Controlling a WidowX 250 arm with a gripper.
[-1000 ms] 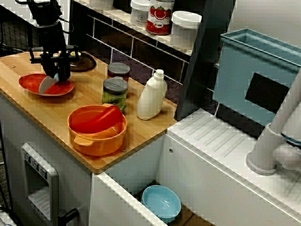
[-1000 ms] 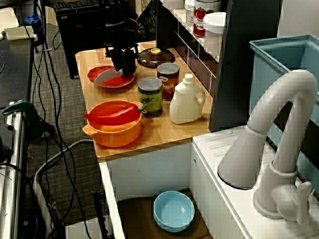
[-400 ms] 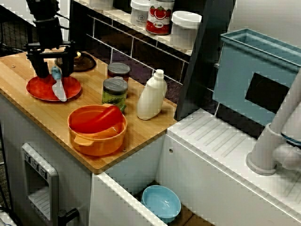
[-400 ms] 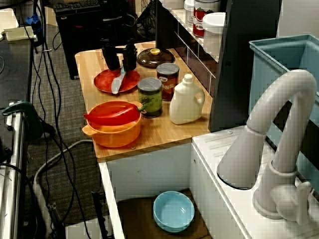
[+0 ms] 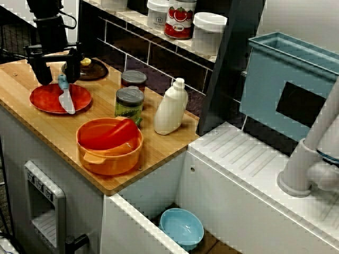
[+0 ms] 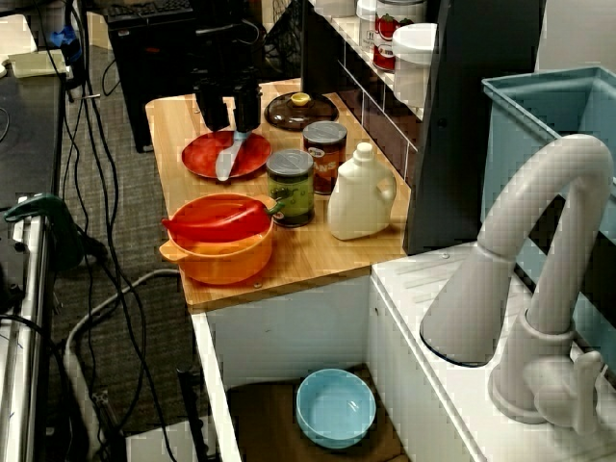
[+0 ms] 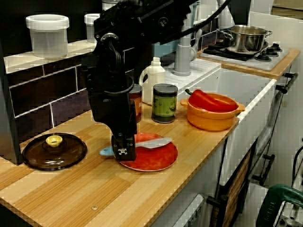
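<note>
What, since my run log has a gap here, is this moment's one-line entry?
claw: open, over knife handle | knife: flat on plate | nearby: lid, pot

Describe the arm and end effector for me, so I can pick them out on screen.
The arm is matte black all over, built of blocky housings with a rounded joint. The end effector is black too, with two thick, squared fingers; one carries a small white marking near its tip. A thin black cable loops beside the wrist.
</note>
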